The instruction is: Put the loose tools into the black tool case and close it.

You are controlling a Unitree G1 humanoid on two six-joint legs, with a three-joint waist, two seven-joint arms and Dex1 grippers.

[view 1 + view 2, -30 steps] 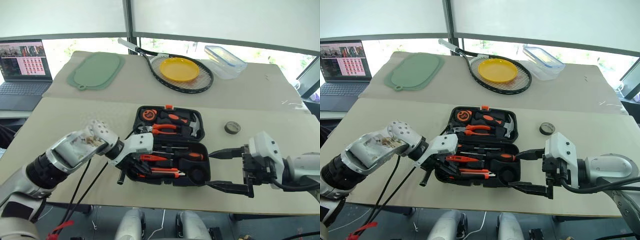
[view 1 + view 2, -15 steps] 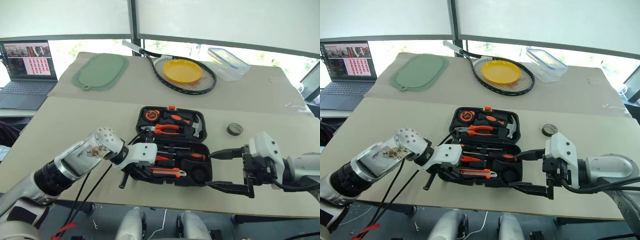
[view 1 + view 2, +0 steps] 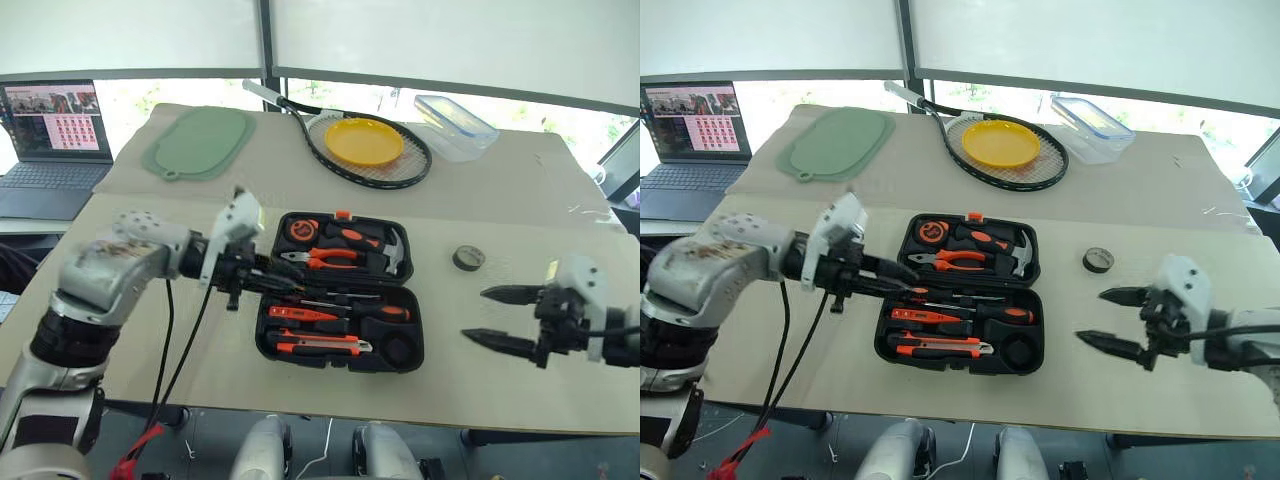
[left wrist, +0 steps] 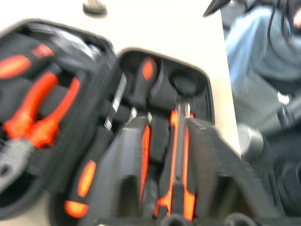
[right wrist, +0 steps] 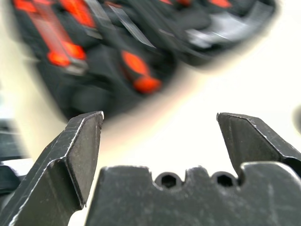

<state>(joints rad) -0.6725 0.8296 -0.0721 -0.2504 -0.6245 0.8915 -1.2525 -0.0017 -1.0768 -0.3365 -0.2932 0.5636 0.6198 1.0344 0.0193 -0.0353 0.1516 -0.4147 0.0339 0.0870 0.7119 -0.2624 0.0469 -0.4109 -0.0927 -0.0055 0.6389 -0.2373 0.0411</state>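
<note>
spanning window-lit beige tabletop (image 3: 150, 330)

The black tool case (image 3: 340, 350) lies open between the left pincer (image 3: 262, 270) and the wide-spread right pincer (image 3: 493, 316).

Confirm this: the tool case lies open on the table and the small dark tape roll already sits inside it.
Not quite. The tool case lies open, but the small dark tape roll is still on the table beside the case, between it and the right gripper, as the left eye view shows.

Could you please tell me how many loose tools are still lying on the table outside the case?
1: the tape roll lies on the table right of the open black tool case; no other is visible outside it.
</note>
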